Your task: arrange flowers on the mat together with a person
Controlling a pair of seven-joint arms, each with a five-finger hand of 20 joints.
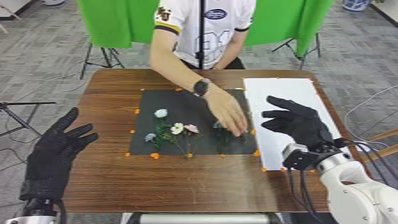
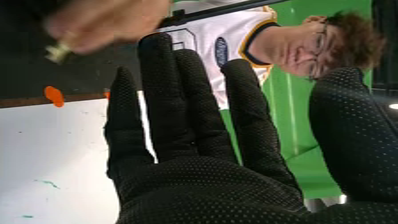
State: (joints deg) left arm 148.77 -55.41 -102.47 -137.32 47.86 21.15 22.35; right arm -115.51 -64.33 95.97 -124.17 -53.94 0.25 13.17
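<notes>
Flowers [image 1: 177,128] lay on the dark mat [image 1: 182,102], the person's hand [image 1: 228,113] over its right part. Right of the mat, the right hand [image 1: 303,123] was spread; left of it, the left hand [image 1: 59,145] had parted fingers. Reaching in too soon (fingers could have collided) risked knocking flowers askew.

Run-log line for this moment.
person's hand over black mat; pale flowers on mat; robot right hand open over white sheet; robot left hand open at brown wooden table's left edge
</notes>
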